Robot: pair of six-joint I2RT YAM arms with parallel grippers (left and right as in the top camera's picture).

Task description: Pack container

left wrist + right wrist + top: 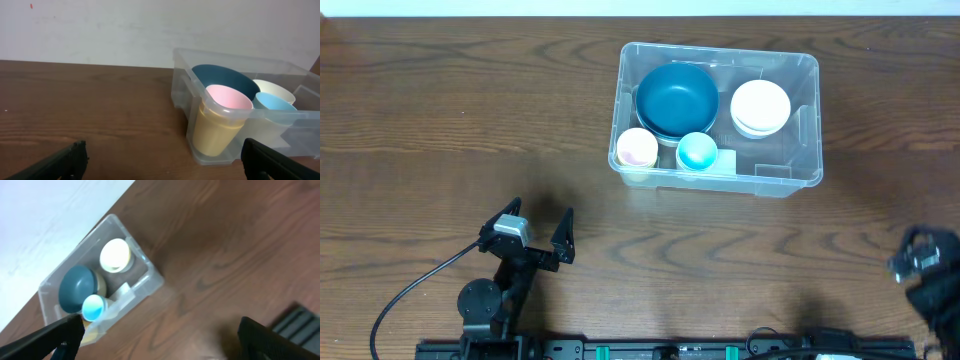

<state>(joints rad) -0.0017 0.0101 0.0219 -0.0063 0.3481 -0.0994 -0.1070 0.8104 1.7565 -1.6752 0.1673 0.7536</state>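
Observation:
The clear plastic container point(790, 180) stands at the back centre-right of the table. Inside it are a dark blue bowl point(676, 98), a white bowl point(760, 107), a yellow cup with a pink inside point(637, 149) and a light blue cup point(697, 151). My left gripper point(538, 232) is open and empty at the front left, well short of the container. In the left wrist view the container point(186, 92) lies ahead to the right. My right gripper point(920, 262) is at the front right edge, open and empty; its wrist view shows the container point(150, 282) far off.
A black cable point(410, 290) runs from the left gripper's wrist toward the front left. The arm mounts and a rail point(670, 350) line the front edge. A white wall point(100, 30) stands behind the table.

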